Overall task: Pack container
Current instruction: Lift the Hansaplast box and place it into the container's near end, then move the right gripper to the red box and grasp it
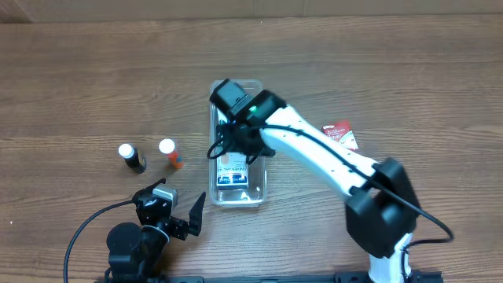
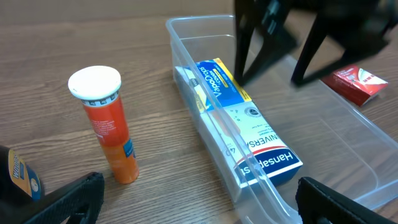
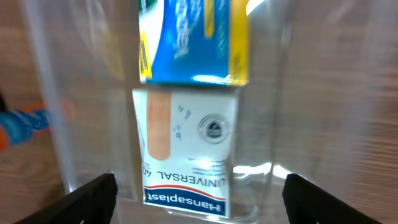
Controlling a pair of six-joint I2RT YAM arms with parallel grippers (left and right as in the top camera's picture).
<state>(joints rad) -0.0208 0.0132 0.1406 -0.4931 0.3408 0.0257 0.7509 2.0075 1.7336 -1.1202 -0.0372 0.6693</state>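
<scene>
On the table (image 1: 78,79), the container (image 1: 238,203) sits under the right claw (image 3: 200,202).

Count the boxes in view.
3. A white plaster box lies in the bin at its near end; a blue-and-yellow box lies beside it, further in; a red box sits on the table outside. The right gripper over the bin may hide more.

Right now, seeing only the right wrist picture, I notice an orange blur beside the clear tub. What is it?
Observer: An orange tube with a white cap, standing upright on the table outside the container.
Operator: Is it alone there?
Observer: No, a dark bottle with a white cap stands beside it.
Operator: And on the other side?
Observer: A small red packet lies there, apart from the container.
</scene>
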